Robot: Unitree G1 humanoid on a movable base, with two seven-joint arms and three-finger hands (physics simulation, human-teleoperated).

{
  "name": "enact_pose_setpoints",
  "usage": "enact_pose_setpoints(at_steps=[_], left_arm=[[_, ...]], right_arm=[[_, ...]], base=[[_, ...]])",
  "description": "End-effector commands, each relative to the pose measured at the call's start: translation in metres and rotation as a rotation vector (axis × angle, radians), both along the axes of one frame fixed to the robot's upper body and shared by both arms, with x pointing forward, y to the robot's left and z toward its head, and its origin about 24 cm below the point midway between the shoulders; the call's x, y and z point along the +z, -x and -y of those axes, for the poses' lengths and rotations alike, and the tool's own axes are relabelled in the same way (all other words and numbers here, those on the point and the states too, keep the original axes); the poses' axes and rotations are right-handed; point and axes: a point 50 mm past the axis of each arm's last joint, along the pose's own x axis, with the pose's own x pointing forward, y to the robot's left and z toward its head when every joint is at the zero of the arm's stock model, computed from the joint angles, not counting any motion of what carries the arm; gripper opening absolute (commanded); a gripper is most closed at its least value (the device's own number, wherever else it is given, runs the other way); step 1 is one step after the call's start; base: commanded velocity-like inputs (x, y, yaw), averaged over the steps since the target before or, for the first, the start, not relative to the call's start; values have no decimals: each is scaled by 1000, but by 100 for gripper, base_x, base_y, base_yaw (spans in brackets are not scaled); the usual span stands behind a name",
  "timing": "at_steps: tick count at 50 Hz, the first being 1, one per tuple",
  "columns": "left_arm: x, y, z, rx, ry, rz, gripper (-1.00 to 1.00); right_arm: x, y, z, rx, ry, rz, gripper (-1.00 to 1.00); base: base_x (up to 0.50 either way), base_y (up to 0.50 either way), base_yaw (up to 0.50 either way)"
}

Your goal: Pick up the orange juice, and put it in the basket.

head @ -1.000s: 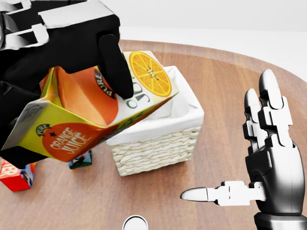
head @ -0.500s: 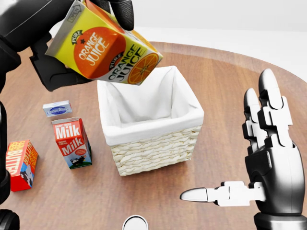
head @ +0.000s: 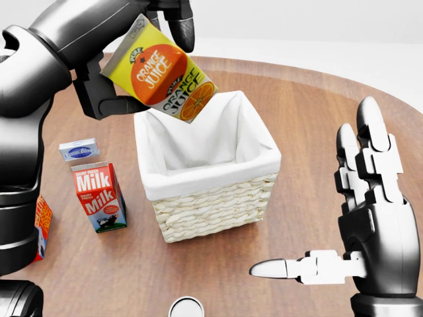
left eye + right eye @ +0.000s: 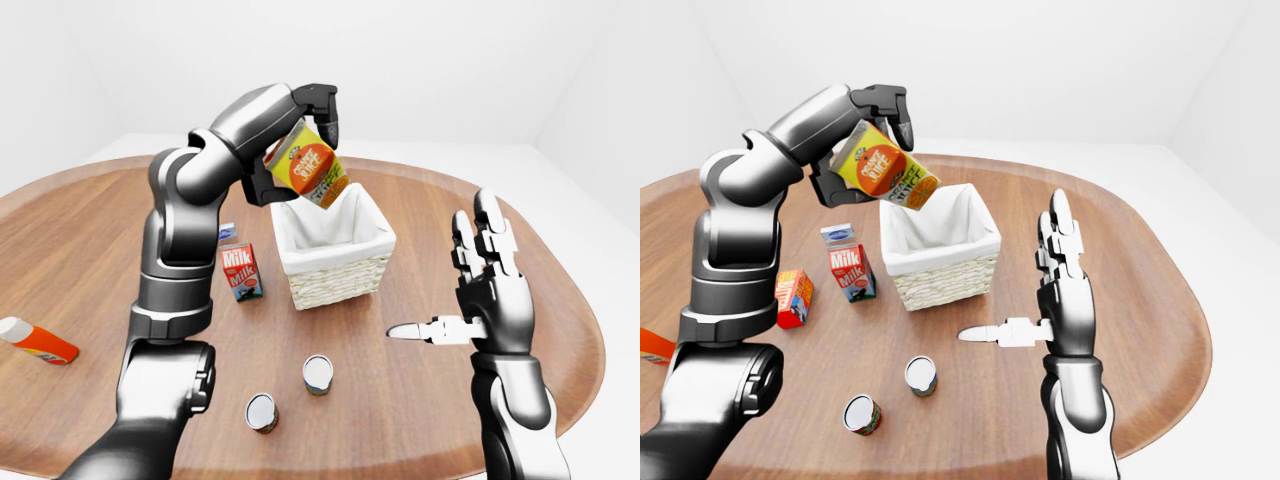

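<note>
Juice (image 3: 160, 78) carton: stiff, light, slick; left hand (image 3: 135, 56) clamps its sides, tilted over basket (image 3: 218, 198) at 11 o'clock.

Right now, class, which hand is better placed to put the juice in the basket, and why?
The left hand. It already grips the juice, tilted over the basket's upper left rim. The right hand is open and empty, beside the basket.

Lighting is bright, even and diffuse from above, with white surroundings. Shadows on the table (image 4: 90, 240) are faint and soft, and the arms (image 4: 735, 215) carry smooth pale highlights. All three renders are sharp edge to edge, without blur, but the two eye views show visible wide-angle distortion.
</note>
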Motion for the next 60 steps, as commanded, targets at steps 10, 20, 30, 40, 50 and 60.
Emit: enact_pose_setpoints(at_steps=[10, 20, 30, 40, 50, 60], left_arm=[[-27, -22, 9, 98, 5, -48, -100], [-24, -20, 11, 116, 14, -5, -100], [-29, -27, 10, 181, -7, 18, -100], [-36, -31, 14, 203, -11, 18, -100], [-37, -40, 28, 193, 5, 8, -100], [-50, -52, 30, 253, -25, -8, -100]], right_arm=[[1, 0, 1, -2, -2, 6, 100], [1, 1, 0, 0, -1, 5, 100], [0, 0, 0, 1, -1, -1, 100], [0, 0, 0, 1, -2, 2, 100], [-1, 0, 0, 3, -2, -4, 100], [-1, 0, 0, 7, -3, -6, 100]], base=[[0, 0, 0], [0, 0, 0], [0, 0, 0], [0, 0, 0], [0, 0, 0], [0, 0, 0]])
